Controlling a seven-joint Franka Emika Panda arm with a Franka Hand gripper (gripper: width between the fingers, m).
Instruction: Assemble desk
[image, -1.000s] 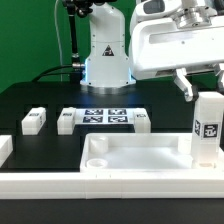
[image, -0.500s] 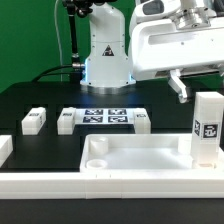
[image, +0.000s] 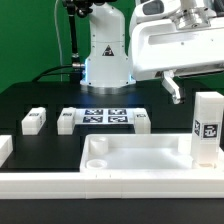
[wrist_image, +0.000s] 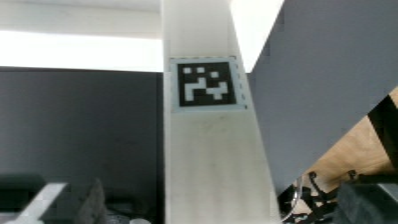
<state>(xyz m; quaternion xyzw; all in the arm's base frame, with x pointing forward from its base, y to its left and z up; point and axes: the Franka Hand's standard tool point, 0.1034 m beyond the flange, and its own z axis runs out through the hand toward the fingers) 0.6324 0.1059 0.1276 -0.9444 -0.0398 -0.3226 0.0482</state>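
The white desk top (image: 130, 157), a tray with a raised rim, lies at the front of the black table. One white leg (image: 208, 130) with a black-and-white tag stands upright at its corner on the exterior view's right. My gripper (image: 174, 91) hangs over that leg, apart from it. In the wrist view the leg (wrist_image: 210, 150) fills the middle, and my gripper (wrist_image: 196, 208) has its jaws spread wide to either side of it. Three more legs (image: 33, 121) (image: 67, 121) (image: 141, 122) lie behind the desk top.
The marker board (image: 104, 117) lies between the loose legs. The arm's white base (image: 105, 55) stands behind it. A long white rail (image: 110, 186) runs along the front edge. Another white piece (image: 4, 148) shows at the exterior view's left edge.
My gripper has stayed in place and opened its jaws wide. The leg stays standing on the desk top's corner.
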